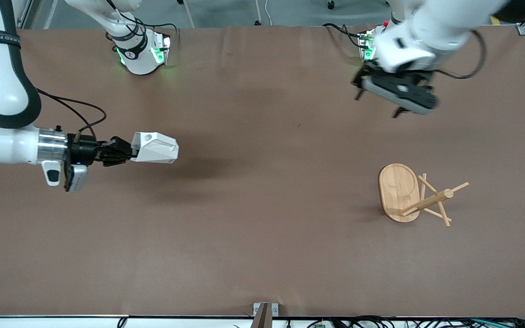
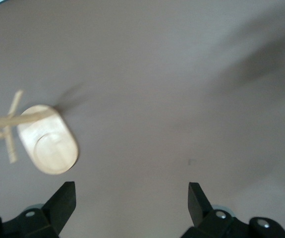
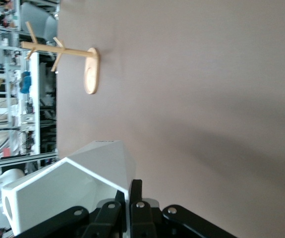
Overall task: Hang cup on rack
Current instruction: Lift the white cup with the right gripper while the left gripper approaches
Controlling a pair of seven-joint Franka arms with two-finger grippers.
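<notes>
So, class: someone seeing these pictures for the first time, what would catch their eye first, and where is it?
The white faceted cup, held in the air by the right gripper over the right arm's end of the table. Next, the bamboo mug rack standing upright toward the left arm's end. Above the table there hangs the left gripper, jaws open and empty.

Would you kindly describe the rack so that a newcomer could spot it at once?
Look at the brown table, toward the left arm's end. The rack stands there alone: pale bamboo, an oval base, a post with thin crossing pegs. The only other loose thing, the white cup, is held up in the right gripper.
</notes>
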